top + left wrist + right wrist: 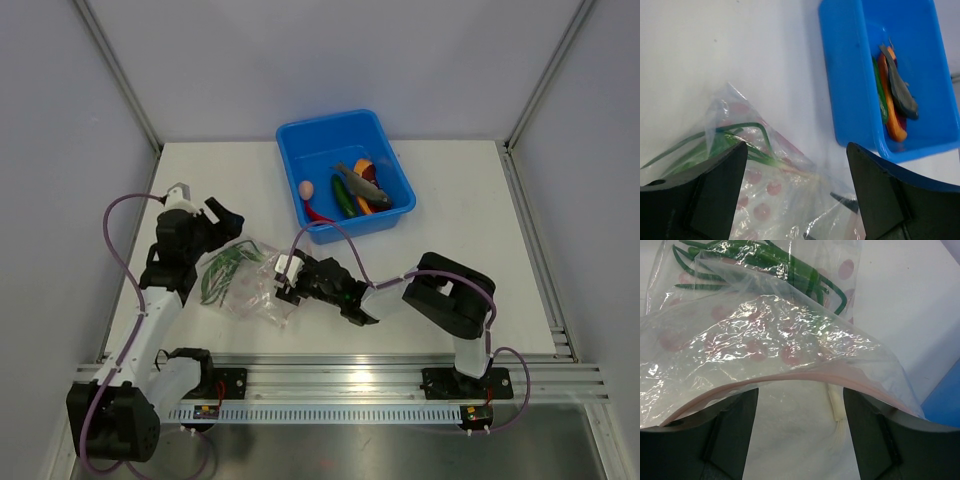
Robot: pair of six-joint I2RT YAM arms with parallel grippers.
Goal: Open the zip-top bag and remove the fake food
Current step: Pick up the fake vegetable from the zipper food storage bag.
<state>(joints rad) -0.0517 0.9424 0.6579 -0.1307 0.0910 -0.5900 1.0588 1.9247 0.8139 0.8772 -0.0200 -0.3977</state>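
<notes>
The zip-top bag (pixel 250 285) lies flat on the white counter (pixel 470 220), near the arms and left of centre. It is a clear, crinkly pouch printed with faint pink dots, and its film catches the light in sharp creases. Inside it the green onion (pixel 805 270) shows as a bundle of thin dark green blades, bent over at one end, with a pale stalk tip towards the bag's mouth.

The right tool (pixel 800 395) reaches in from the right to the bag's mouth. Its two dark fingers stand wide apart, clamping nothing. The pinkish zip strip (pixel 790 377) arches across both fingertips, and the upper film is draped over them.

The left tool (pixel 796 150) hovers by the bag's far left corner. Its broad, matte black fingers (pixel 705 200) are spread and released, with only the bag and bare counter showing between them.

Farther back and to the right sits a glossy blue plastic tub (pixel 345 228), rectangular with rounded corners. It holds the rest of the fake food. A pale pink egg (pixel 307 188) lies at its left side, and a curved red chilli (pixel 320 215) is against its near wall. A long green chilli (pixel 344 198), an orange slice (pixel 895 127) and a flat grey fish (pixel 362 184) are piled together towards the right.
</notes>
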